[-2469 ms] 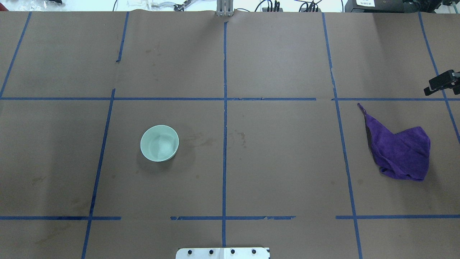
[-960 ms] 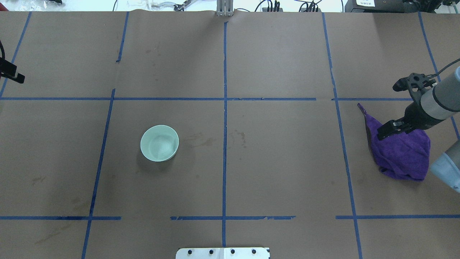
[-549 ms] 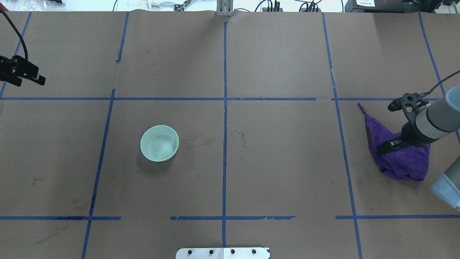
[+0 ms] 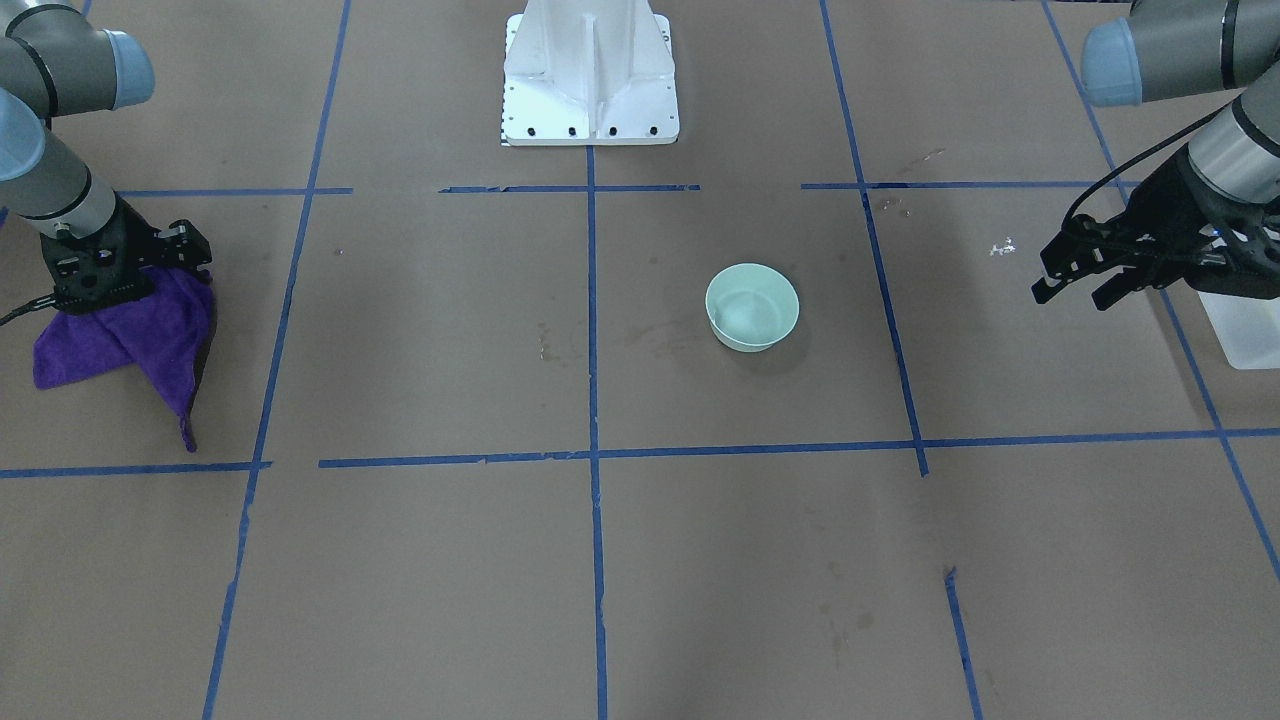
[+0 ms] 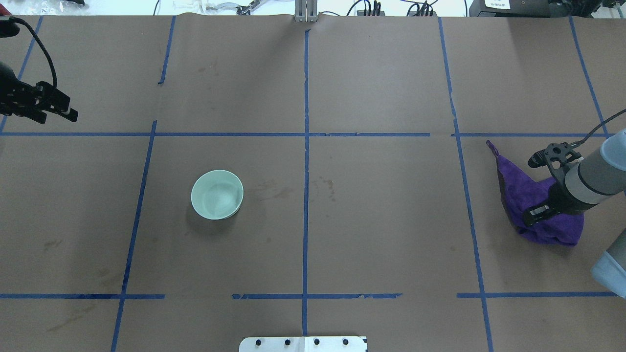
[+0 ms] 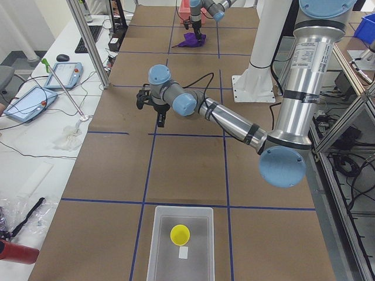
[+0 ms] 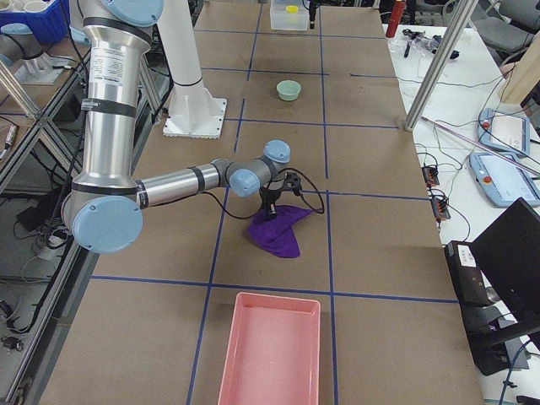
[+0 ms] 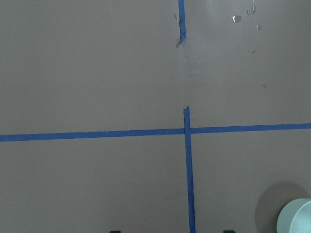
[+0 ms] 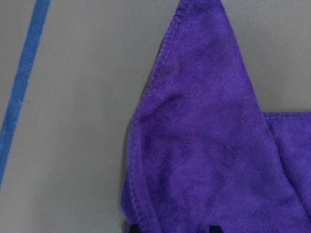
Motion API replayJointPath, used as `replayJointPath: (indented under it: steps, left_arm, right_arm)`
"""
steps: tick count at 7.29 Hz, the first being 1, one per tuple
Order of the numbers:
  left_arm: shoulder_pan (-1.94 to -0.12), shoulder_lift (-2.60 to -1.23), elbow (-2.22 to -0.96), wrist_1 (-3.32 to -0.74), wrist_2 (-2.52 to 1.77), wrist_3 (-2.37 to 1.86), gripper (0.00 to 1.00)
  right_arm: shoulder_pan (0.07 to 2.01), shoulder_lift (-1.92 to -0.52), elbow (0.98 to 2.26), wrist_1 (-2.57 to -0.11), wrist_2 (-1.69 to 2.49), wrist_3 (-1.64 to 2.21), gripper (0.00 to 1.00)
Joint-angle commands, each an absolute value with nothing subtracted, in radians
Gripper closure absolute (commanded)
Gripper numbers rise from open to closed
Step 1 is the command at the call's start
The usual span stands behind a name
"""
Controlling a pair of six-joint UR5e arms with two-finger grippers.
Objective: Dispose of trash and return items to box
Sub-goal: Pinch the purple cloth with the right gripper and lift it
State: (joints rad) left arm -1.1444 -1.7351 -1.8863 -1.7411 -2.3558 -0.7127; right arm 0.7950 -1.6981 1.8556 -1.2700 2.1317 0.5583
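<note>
The mint-green bowl (image 5: 217,194) stands upright and empty left of the table's middle; it also shows in the front view (image 4: 752,307) and at the lower right corner of the left wrist view (image 8: 296,219). The yellow cup (image 6: 180,235) lies inside the frosted box (image 6: 157,246) at the table's left end. My left gripper (image 5: 57,117) is open and empty, above the table, far left of the bowl. My right gripper (image 5: 538,211) is open, down on a crumpled purple cloth (image 5: 555,227), its fingertips (image 9: 131,228) straddling a fold.
A pink bin (image 7: 270,346) stands at the table's right end, beyond the cloth (image 7: 278,232). The white robot base (image 4: 590,75) is at the near middle edge. Blue tape lines cross the brown table cover.
My right arm came in from the right edge and lowered onto the purple cloth. My left gripper came in from the left edge and moved right. The bowl has not moved.
</note>
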Motion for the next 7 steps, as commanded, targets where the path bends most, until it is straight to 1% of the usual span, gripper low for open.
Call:
replayJointPath:
  steps: [1,3,4,6,7]
  left_arm:
    - [-1.141,-1.738,-1.885,-1.741,-2.356,-0.715,0.24]
    - [-1.126,-1.749,-1.882,-1.741,-2.355,-0.744,0.24]
    - [-1.083,-1.775,-1.882,-1.741,-2.352,-0.796,0.24]
    - [-0.96,-1.805,-1.907,-1.741,-2.215,-0.926,0.24]
    - [-0.918,-1.812,-1.92,-1.741,-2.198,-0.966,0.24]
  right_arm:
    - [0.779,-1.704,1.855,-1.27,2.128,0.558,1.0]
    - [0.784,-1.706,1.864,-1.269,2.129,0.557,1.0]
    - [0.814,-1.703,1.877,-1.275,2.14,0.549,1.0]
    - [0.947,-1.703,1.942,-1.324,2.158,0.502,1.0]
    - [1.028,-1.701,1.966,-1.394,2.198,0.412,1.0]
